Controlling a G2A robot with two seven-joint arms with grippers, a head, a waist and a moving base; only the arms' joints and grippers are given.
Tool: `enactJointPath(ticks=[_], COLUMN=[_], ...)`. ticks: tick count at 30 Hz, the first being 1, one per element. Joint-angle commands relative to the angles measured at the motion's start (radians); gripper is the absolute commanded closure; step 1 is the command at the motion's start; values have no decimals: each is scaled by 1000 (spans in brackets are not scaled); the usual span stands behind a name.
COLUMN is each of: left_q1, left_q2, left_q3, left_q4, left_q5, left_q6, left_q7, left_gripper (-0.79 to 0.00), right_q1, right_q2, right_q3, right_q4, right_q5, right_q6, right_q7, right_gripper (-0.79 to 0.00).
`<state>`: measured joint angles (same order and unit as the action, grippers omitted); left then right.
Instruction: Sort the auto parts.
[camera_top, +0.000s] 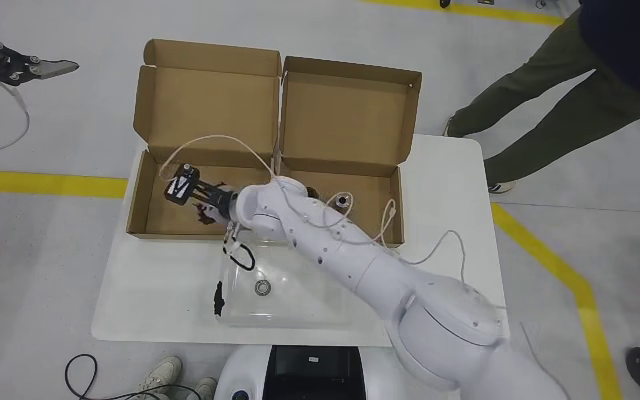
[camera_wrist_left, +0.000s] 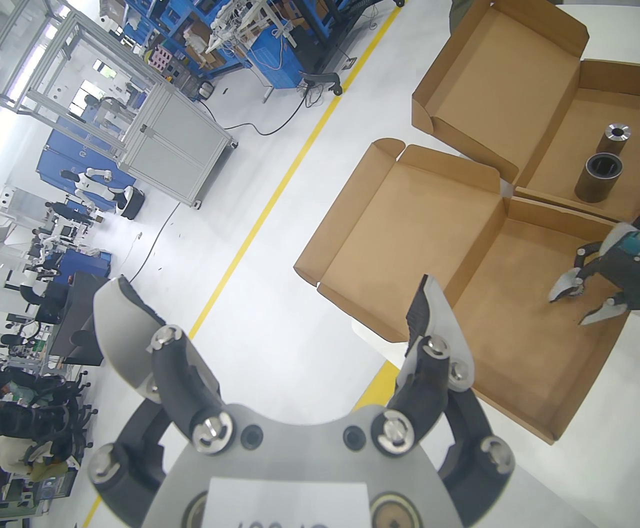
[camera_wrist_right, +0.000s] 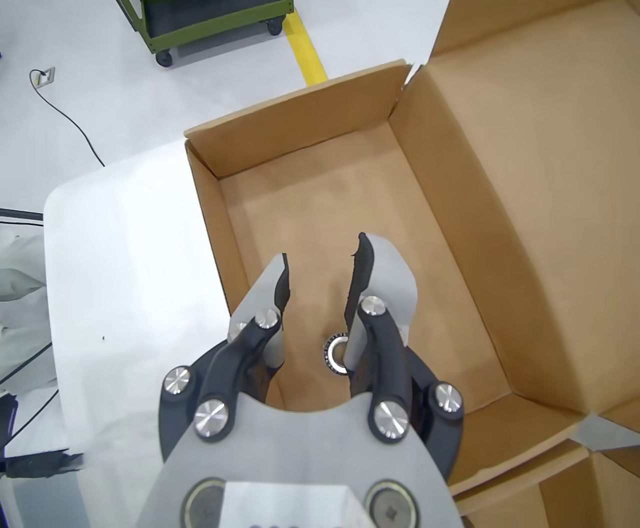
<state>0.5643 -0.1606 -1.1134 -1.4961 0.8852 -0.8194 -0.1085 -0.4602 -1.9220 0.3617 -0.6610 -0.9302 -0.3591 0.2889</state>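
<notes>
Over the left box: right claw hung low with its fingers spread, pinching nothing.
Ring: lay flat on that box's floor, right under the claw, so I think this box was its home.
Right box: held two dark tubes standing up, likely kept apart from the ring because they are a different kind.
Clear tray: sat near the table's front edge with a second ring waiting to be sorted.
Left claw: spread wide, holding nothing, off over the floor, out of the way.
</notes>
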Motion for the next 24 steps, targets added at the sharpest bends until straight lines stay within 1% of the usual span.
enactJointPath(ticks=[1, 6, 12, 15, 17, 20, 24], left_q1=[0, 0, 0, 0, 0, 0, 0], left_q2=[0, 0, 0, 0, 0, 0, 0], left_q3=[0, 0, 0, 0, 0, 0, 0], left_q4=[0, 0, 0, 0, 0, 0, 0], left_q5=[0, 0, 0, 0, 0, 0, 0], left_q6=[0, 0, 0, 0, 0, 0, 0], left_q7=[0, 0, 0, 0, 0, 0, 0], left_gripper=[-785, -785, -785, -785, -785, -785, -785], right_q1=[-21, -106, -274, -374, -437, -517, -602], right_q2=[24, 110, 222, 271, 299, 332, 364], right_q3=[18, 91, 213, 269, 303, 344, 371], right_q4=[-61, -266, -592, -758, -846, -931, -997], right_q5=[-20, -100, -216, -286, -319, -363, -415], right_q6=[2, 6, -21, -67, -115, -184, -262], right_q7=[4, 60, 215, 293, 324, 358, 367], right_gripper=[-234, -237, -240, -246, -252, -256, -268])
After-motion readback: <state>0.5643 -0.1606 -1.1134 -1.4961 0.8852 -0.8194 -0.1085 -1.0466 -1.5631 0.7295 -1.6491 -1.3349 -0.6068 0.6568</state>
